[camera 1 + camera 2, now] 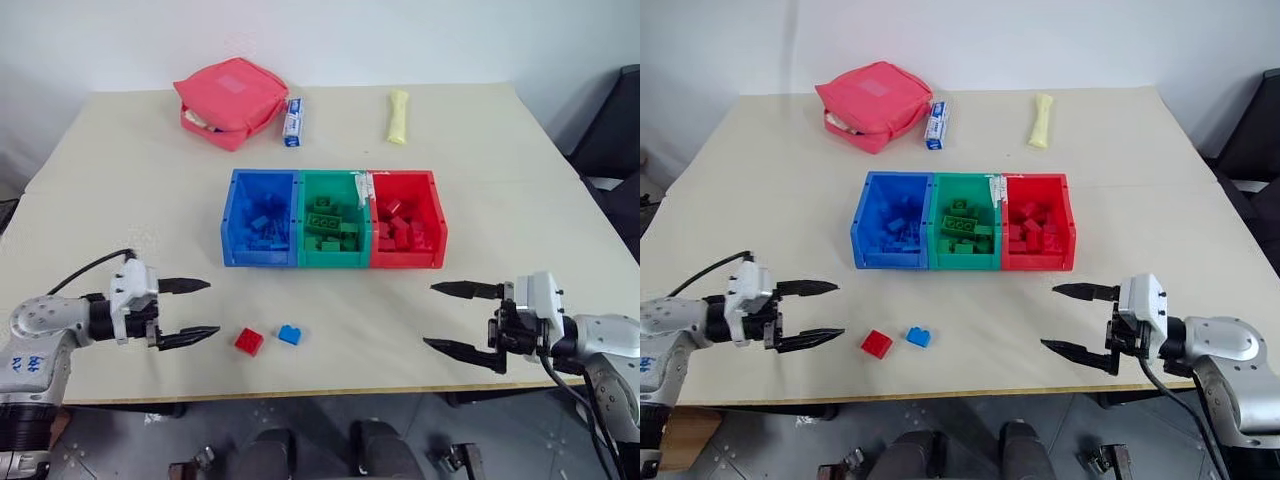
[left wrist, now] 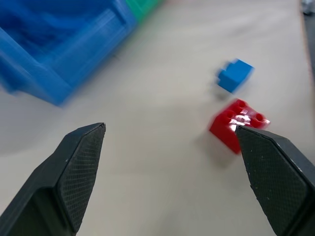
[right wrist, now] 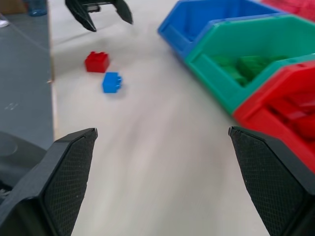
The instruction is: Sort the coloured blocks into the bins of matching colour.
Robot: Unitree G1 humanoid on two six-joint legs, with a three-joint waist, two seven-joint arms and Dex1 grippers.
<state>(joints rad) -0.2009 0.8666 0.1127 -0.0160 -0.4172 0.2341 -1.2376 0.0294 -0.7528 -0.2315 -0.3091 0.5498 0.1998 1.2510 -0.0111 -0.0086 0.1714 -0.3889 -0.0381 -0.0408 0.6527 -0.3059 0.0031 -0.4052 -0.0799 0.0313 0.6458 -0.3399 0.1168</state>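
Two loose blocks left on the surface, both grippers empty.

On the surface (image 1: 120,180), the joined bins (image 1: 333,219) sit mid-way back, each already stocked with bricks of its own colour. Near the front edge lie a red block (image 1: 249,341) and a blue block (image 1: 290,334), just beside each other. The left gripper (image 1: 190,312) hovers close to the red one, jaws spread wide, touching nothing; the right gripper (image 1: 462,320) is well apart, jaws likewise wide and empty. Risk: closing on the red block could nudge its blue neighbour toward the edge, or catch both.
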